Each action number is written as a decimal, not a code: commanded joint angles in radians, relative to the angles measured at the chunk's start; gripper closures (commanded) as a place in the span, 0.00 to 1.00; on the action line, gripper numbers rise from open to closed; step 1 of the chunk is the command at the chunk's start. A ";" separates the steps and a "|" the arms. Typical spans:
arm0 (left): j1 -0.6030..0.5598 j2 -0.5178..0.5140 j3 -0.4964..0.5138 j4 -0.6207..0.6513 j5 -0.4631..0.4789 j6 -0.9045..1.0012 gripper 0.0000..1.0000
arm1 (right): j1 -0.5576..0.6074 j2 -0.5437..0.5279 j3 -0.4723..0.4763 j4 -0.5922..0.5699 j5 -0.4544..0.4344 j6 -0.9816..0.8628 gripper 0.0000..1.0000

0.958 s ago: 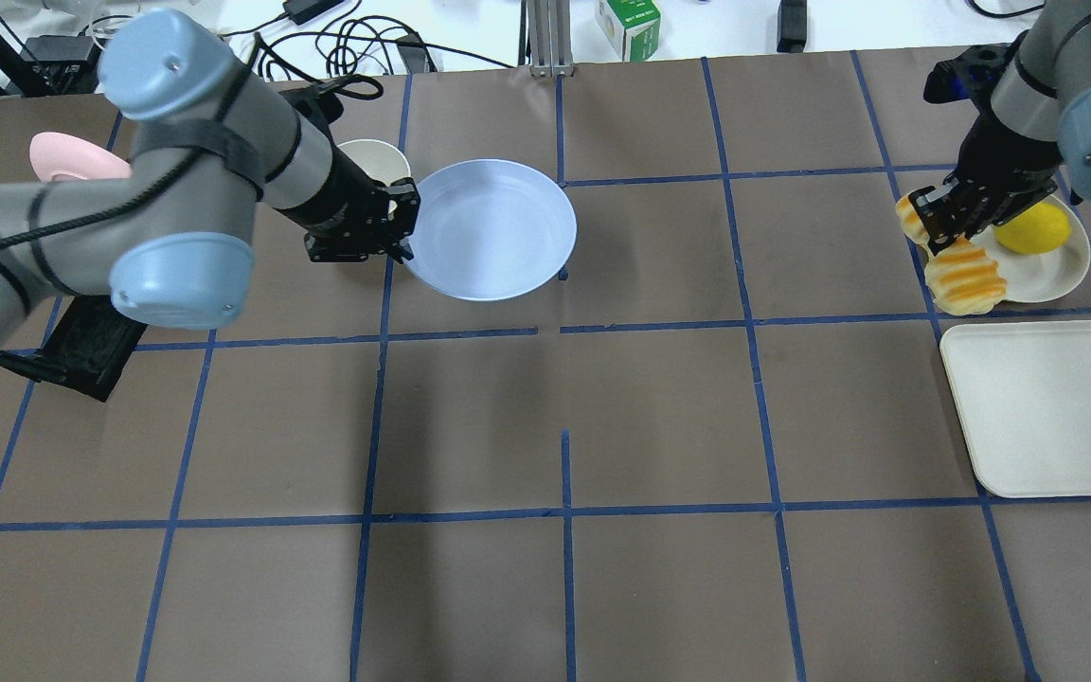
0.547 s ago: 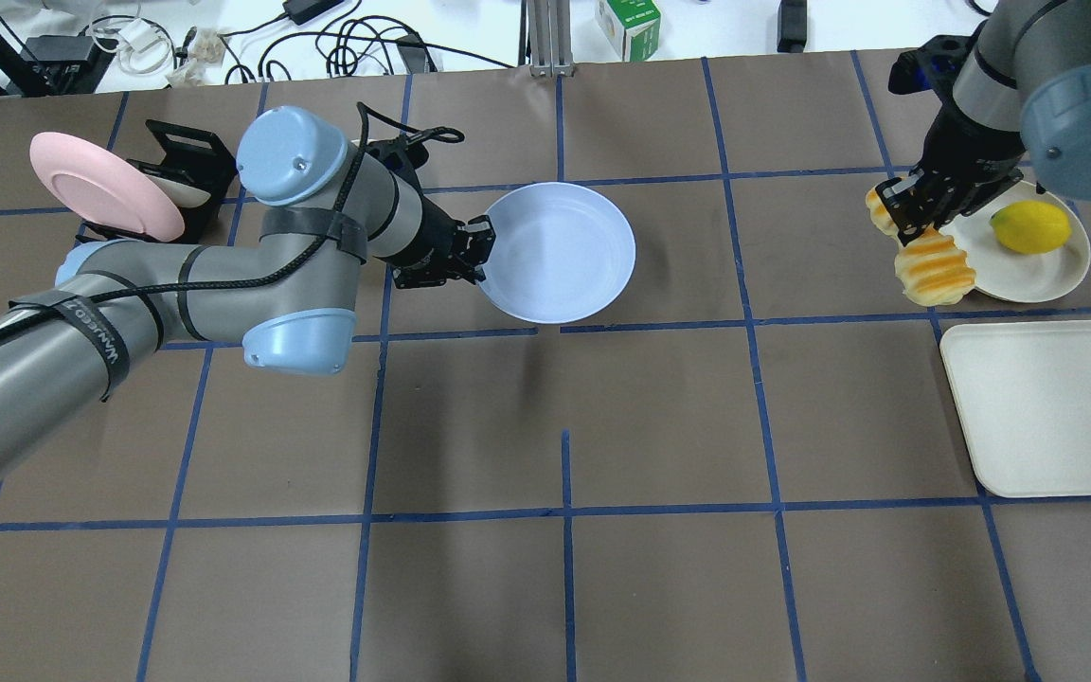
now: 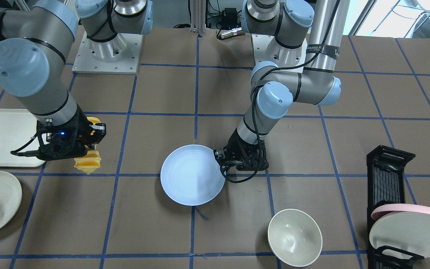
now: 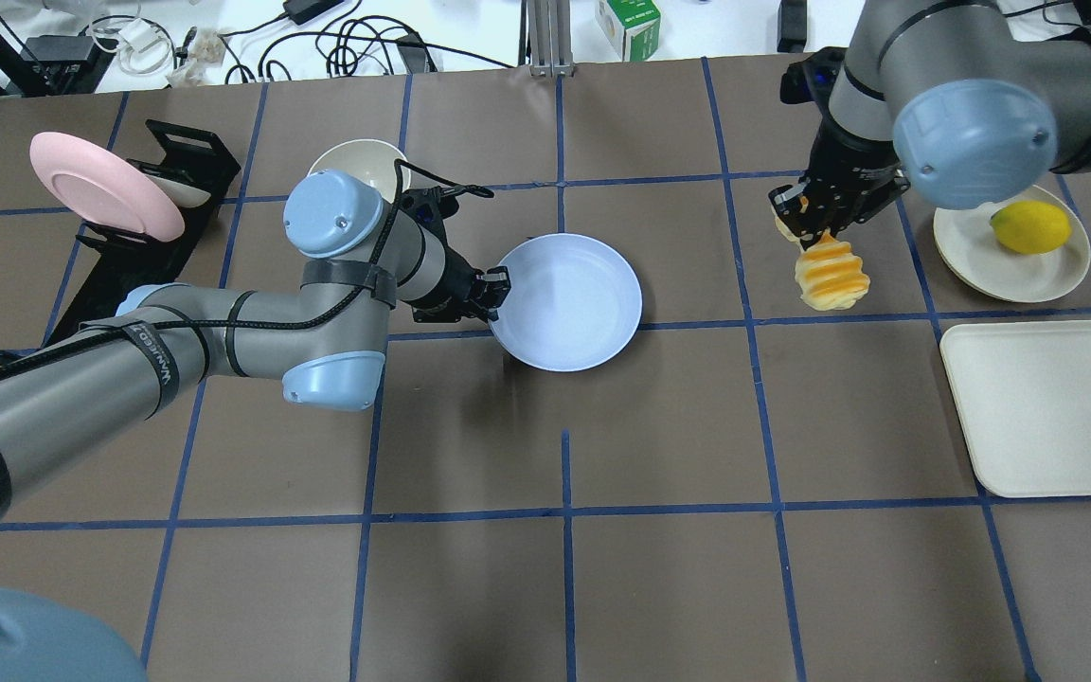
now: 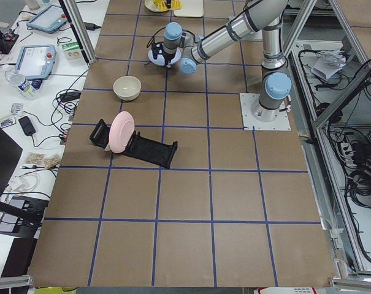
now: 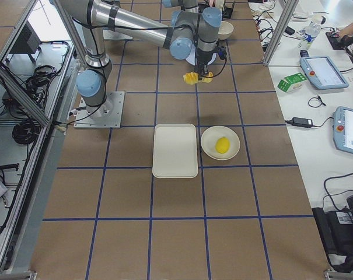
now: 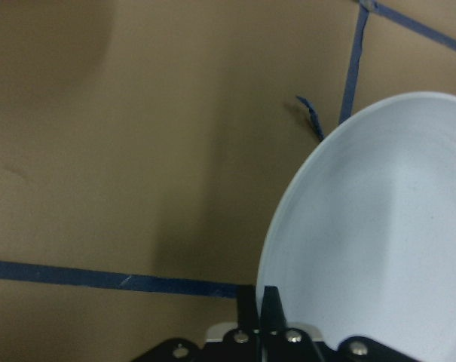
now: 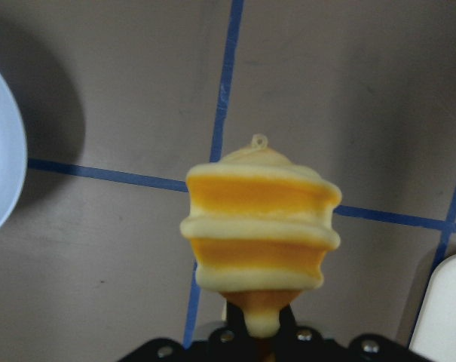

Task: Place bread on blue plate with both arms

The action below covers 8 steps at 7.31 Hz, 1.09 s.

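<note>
The blue plate (image 4: 569,301) is held by its rim near the table's middle; it also shows in the front-facing view (image 3: 192,175) and at the right of the left wrist view (image 7: 378,241). My left gripper (image 4: 496,290) (image 3: 220,162) is shut on the plate's rim. The bread (image 4: 830,275), an orange-and-cream ridged loaf, hangs from my right gripper (image 4: 796,216), which is shut on its middle above the table, right of the plate. The bread also shows in the front-facing view (image 3: 87,161) and the right wrist view (image 8: 259,234).
A white bowl (image 4: 356,163) sits behind my left arm. A black rack (image 4: 143,242) holds a pink plate (image 4: 100,186) at far left. A cream plate (image 4: 1019,265) with a yellow fruit (image 4: 1030,227) and a white tray (image 4: 1052,407) lie at right.
My left gripper has carried the blue plate right and toward the robot, clear of the white bowl. My right gripper has lifted the bread off the cream plate and moved it left.
</note>
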 commanded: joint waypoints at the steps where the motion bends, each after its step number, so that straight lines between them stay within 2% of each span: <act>1: 0.008 -0.008 0.011 0.037 0.007 0.035 0.10 | 0.118 0.076 -0.063 -0.004 0.020 0.144 1.00; 2: 0.030 0.007 0.024 0.026 0.009 0.065 0.00 | 0.169 0.113 -0.077 -0.017 0.038 0.193 1.00; 3: 0.066 0.024 0.050 -0.009 0.013 0.078 0.00 | 0.209 0.156 -0.096 -0.068 0.052 0.260 1.00; 4: 0.072 0.059 0.092 -0.146 0.016 0.090 0.00 | 0.235 0.186 -0.100 -0.083 0.055 0.282 1.00; 5: 0.072 0.108 0.141 -0.317 0.092 0.102 0.00 | 0.247 0.216 -0.116 -0.096 0.100 0.325 1.00; 6: 0.075 0.159 0.184 -0.488 0.108 0.136 0.00 | 0.287 0.248 -0.119 -0.138 0.122 0.409 1.00; 8: 0.074 0.255 0.266 -0.705 0.157 0.234 0.00 | 0.322 0.304 -0.117 -0.169 0.130 0.470 1.00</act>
